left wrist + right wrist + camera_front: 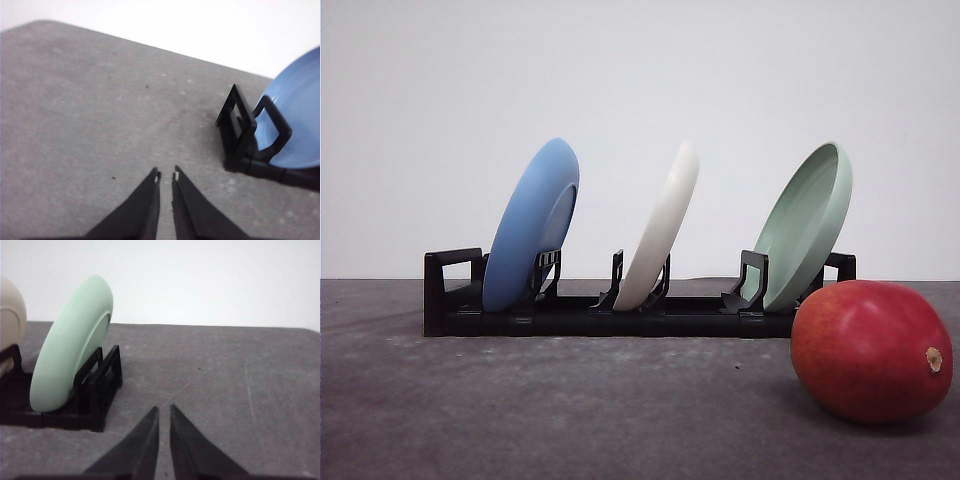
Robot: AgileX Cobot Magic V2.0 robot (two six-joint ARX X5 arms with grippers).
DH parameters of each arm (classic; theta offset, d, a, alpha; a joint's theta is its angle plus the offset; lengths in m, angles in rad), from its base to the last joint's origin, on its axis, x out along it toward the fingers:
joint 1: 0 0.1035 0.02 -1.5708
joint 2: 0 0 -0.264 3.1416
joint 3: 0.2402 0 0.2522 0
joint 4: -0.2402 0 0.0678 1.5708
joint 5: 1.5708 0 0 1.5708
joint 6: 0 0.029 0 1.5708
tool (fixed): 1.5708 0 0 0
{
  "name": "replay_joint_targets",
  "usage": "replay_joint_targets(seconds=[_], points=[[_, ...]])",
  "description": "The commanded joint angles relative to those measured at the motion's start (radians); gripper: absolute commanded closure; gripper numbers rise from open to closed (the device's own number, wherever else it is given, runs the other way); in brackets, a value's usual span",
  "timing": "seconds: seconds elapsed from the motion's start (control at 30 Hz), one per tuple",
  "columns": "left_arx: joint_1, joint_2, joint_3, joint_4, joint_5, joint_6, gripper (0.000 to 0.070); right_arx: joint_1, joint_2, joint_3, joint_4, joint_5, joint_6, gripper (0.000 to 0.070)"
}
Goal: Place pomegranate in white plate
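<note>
Between the left fingers: the left gripper [166, 175] is closed to a thin slit with nothing in it, tips over bare grey table [85, 110].
Between the right fingers: the right gripper [163, 410] is likewise nearly shut and empty, above bare table.
Beside the left fingers: the end of the black rack [242, 135] stands near and ahead to one side, with the blue plate [300, 120] leaning in it.
Beside the right fingers: the other rack end and the pale green plate [70, 350] stand near; an edge of the white plate [11, 315] shows beyond that.
Pomegranate: the pomegranate [871, 350] lies on the table in front of the rack's right end, apart from both grippers, stem nub turned sideways; the front view places it on the right arm's side.
White plate: in the front view the white plate [663, 228] stands on edge in the middle slot, 1 of 3 plates, tilted rightward.
Risk 1: the plate is not lying flat, so fruit set against it would likely roll off; it probably has to be lifted out first.
Risk 2: drawing it out between 2 neighbours could knock either plate or drag the rack.
Risk 3: closed fingers must open wide before the glossy round fruit, or it may squirt away.
Risk 4: taking green or blue for white.
</note>
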Motion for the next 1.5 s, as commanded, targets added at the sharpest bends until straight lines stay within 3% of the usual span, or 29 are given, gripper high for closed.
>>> replay_joint_targets(seconds=[0.0, 0.17, 0.37, 0.5, 0.7, 0.9, 1.13, 1.33, 1.47], points=[[0.001, -0.001, -0.009, -0.002, -0.003, -0.105, 0.0674, -0.001, 0.000, -0.003, 0.014, 0.008, 0.114, 0.0667], [0.001, -0.001, 0.006, 0.060, -0.002, -0.212, 0.0674, -0.001, 0.000, 0.002, 0.099, 0.008, 0.255, 0.0693], [0.001, -0.001, 0.059, 0.155, -0.002, -0.212, 0.0689, -0.001, 0.000, 0.090, 0.071, 0.008, 0.280, 0.0694], [0.001, 0.004, 0.151, 0.075, -0.002, -0.212, 0.0689, -0.001, 0.002, 0.197, -0.050, 0.008, 0.280, 0.0694], [0.001, 0.075, 0.327, -0.134, 0.000, -0.211, 0.0689, -0.001, 0.075, 0.367, -0.247, -0.010, 0.266, 0.0694], [0.001, 0.219, 0.491, -0.350, 0.064, -0.109, 0.0690, -0.001, 0.221, 0.484, -0.352, -0.141, 0.179, 0.0694], [0.000, 0.421, 0.627, -0.508, 0.191, 0.048, 0.0689, -0.001, 0.414, 0.539, -0.420, -0.281, 0.107, 0.0694], [-0.039, 0.581, 0.692, -0.527, 0.246, 0.143, 0.0690, 0.003, 0.553, 0.539, -0.418, -0.379, 0.056, 0.0693], [-0.119, 0.667, 0.717, -0.489, 0.242, 0.184, 0.0689, 0.052, 0.599, 0.539, -0.410, -0.360, 0.007, 0.0693]])
